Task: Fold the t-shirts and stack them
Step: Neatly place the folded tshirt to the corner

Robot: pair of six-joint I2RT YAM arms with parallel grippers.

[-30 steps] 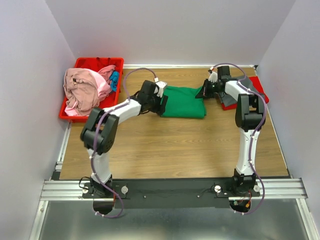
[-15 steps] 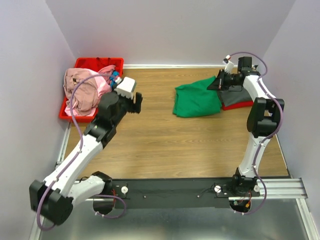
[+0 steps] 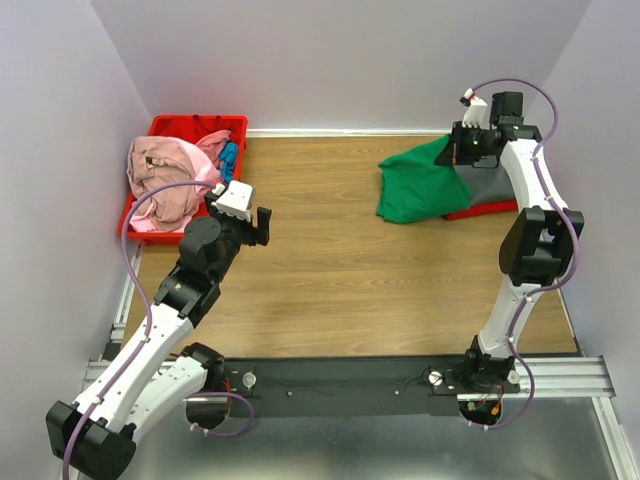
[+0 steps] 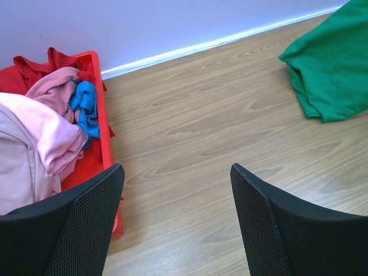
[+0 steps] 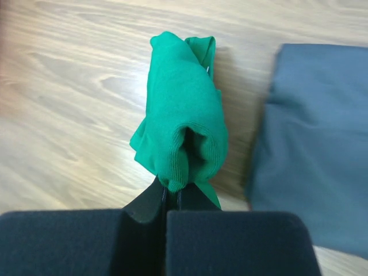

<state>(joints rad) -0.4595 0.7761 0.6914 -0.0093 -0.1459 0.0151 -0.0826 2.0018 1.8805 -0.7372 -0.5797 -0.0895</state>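
Note:
My right gripper (image 3: 457, 152) is shut on an edge of the green t-shirt (image 3: 420, 185), which hangs from it and trails onto the table at the back right; in the right wrist view the green cloth (image 5: 184, 109) bunches at the closed jaws (image 5: 172, 192). The dark grey t-shirt (image 3: 495, 188) lies folded beside it on a red base, also in the right wrist view (image 5: 313, 138). Pink (image 3: 165, 180) and blue (image 3: 229, 158) shirts are piled in the red bin (image 3: 190, 126). My left gripper (image 3: 262, 226) is open and empty over bare wood near the bin (image 4: 175, 190).
The red bin (image 4: 98, 63) sits at the back left corner against the wall. A red flat piece (image 3: 480, 211) lies under the grey shirt at the right wall. White walls close in on three sides.
My right gripper has dragged the green shirt right and back toward the grey shirt. My left arm has pulled back left toward the bin.

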